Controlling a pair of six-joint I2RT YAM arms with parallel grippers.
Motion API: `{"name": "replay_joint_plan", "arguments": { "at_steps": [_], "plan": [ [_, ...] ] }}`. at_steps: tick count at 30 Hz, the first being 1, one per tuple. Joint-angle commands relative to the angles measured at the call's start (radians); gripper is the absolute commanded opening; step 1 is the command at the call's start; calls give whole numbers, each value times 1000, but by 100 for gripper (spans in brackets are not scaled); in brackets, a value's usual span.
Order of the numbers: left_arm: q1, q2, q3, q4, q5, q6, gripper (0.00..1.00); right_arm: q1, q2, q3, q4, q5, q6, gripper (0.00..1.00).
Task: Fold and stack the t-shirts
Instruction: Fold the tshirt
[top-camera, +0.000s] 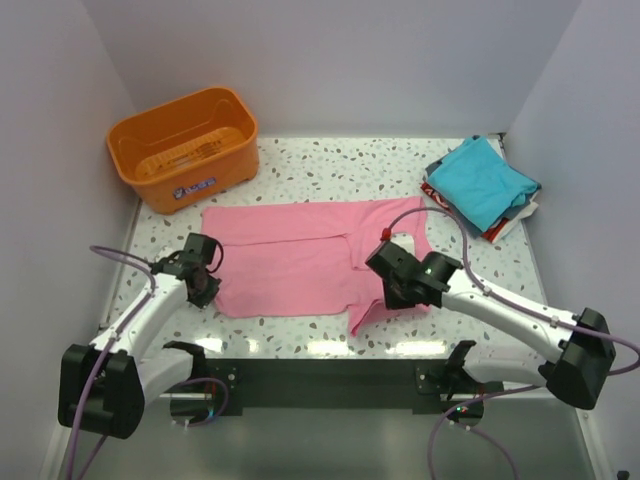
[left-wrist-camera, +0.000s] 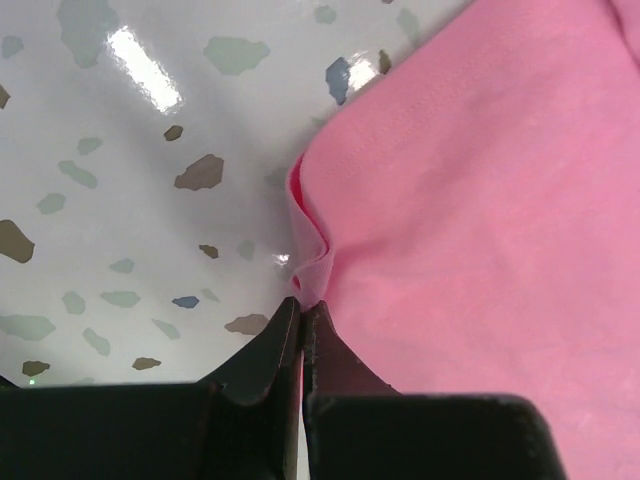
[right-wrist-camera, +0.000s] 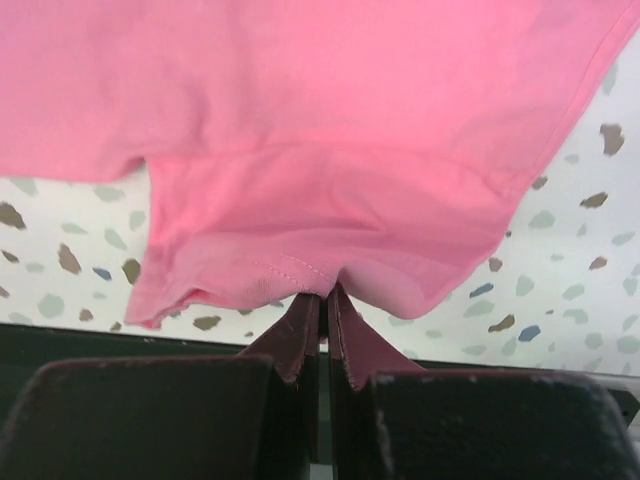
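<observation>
The left gripper (left-wrist-camera: 301, 315) has its fingers pressed together on a puckered bit of edge of the pink shirt (left-wrist-camera: 480, 250), the cloth spreading away from the tips and to their right. From above, this is the shirt's near-left corner. The right gripper (right-wrist-camera: 325, 300) is likewise pinched on a stitched hem at the near right, seemingly the near sleeve, with the rest of the shirt lying beyond the tips. Each arm holds its own end, so neither is nearer. The shirt lies flat on the table (top-camera: 330, 165), long axis left to right, collar end pointing right toward the folded stack (top-camera: 485, 185) at the far right. A fold would likely carry the near edge away from the arms.
</observation>
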Motion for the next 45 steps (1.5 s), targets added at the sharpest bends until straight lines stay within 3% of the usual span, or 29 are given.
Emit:
{"name": "replay_joint_plan", "arguments": {
  "at_steps": [1,6,16,29,45],
  "plan": [
    [4,7,68,-32,-26,15,0,-57,39,81,51,51,-82,0],
    [4,65,132,-43,-38,18,0,-145,124,189,69,134,-140,0],
    [22,149,221,-44,-60,24,0,-272,280,377,137,113,-226,0],
    [145,211,278,8,-94,54,0,-416,453,534,125,117,-265,0],
    [176,349,344,66,-97,99,0,-504,632,709,120,102,-315,0]
  ]
}}
